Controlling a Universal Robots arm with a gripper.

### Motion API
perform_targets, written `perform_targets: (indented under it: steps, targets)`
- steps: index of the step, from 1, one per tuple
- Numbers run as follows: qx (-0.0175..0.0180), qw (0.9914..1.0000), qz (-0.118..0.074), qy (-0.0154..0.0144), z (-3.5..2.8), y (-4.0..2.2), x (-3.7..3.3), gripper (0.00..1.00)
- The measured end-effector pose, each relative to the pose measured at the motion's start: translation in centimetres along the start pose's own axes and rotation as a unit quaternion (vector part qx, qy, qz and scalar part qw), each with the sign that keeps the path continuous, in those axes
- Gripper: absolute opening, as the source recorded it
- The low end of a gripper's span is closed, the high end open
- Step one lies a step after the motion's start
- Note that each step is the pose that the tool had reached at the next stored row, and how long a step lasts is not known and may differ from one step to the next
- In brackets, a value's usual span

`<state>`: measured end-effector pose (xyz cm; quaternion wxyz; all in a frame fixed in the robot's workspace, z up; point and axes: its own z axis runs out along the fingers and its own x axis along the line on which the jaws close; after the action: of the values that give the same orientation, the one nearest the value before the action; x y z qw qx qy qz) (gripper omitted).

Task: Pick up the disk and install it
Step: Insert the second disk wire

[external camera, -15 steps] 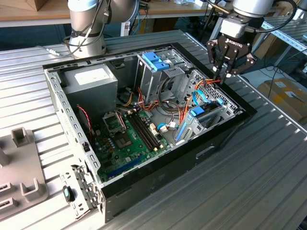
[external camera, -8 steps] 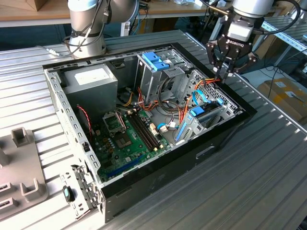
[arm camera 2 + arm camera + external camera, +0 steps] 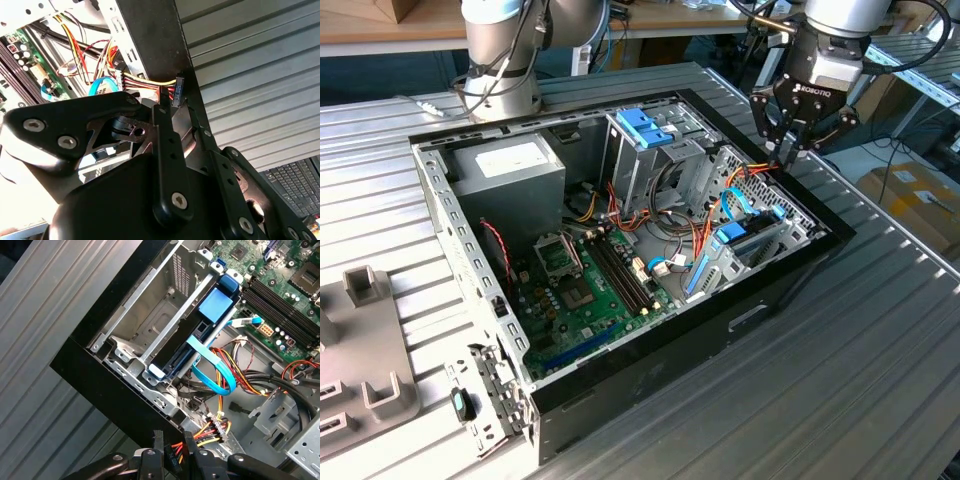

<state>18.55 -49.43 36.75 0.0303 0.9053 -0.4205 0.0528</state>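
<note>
The disk (image 3: 216, 307) lies in the drive bay at the case's front corner, its light blue carrier (image 3: 732, 236) facing up; most of its body is hidden by the bay rails. My gripper (image 3: 788, 150) hangs over the case's edge on the exterior view's right, just beyond the bay. Its fingers (image 3: 158, 452) are shut on a black power connector (image 3: 172, 456) with red, yellow and black wires (image 3: 145, 79). In the second wrist view my gripper (image 3: 175, 107) holds this connector (image 3: 179, 89) above the case's black rim. A flat blue data cable (image 3: 216, 371) loops beside the disk.
The open computer case (image 3: 650, 365) rests on a ribbed metal table (image 3: 860, 380). Inside are a motherboard (image 3: 585, 290), a power supply (image 3: 510, 165) and a drive cage topped by a blue bracket (image 3: 645, 128). Grey fixtures (image 3: 365, 340) stand at the exterior view's left.
</note>
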Motion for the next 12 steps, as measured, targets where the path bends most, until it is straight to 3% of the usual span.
perform_targets:
  steps: [4,9,11,12]
  targets:
    - [0.0001,1.0,-0.001,0.0,0.0,0.0,0.0,0.29]
    - [0.0034,0.9996,-0.028,0.0003,0.0,0.0,0.0,0.29]
    - [0.0068,0.99842,-0.056,0.0006,0.0,0.0,0.0,0.29]
    - [0.0093,0.997,-0.077,0.0009,0.0,0.0,0.0,0.29]
